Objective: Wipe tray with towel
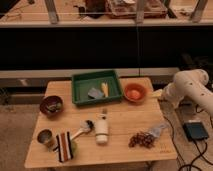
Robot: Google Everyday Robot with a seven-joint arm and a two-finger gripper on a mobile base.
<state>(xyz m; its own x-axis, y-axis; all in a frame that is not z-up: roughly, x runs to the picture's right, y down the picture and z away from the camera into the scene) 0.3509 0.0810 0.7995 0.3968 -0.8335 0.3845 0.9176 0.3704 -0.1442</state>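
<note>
The green tray [79,95] stands at the back middle of the wooden table, with a small grey-blue pad [94,93] and a yellow item [105,89] inside it. The towel [157,130], a small pale cloth, lies near the front right corner beside the grape bunch [142,139]. My white arm [187,89] comes in from the right. Its gripper [157,94] hovers at the table's right edge, just right of the orange bowl [135,93], well above the towel in the picture and right of the tray. The gripper is open and holds nothing.
A dark bowl [51,105] sits at the left. A white bottle [102,129], a brush [82,130], a striped cloth [64,146] and a metal cup [45,137] stand along the front. On the floor to the right lies a black box [195,131].
</note>
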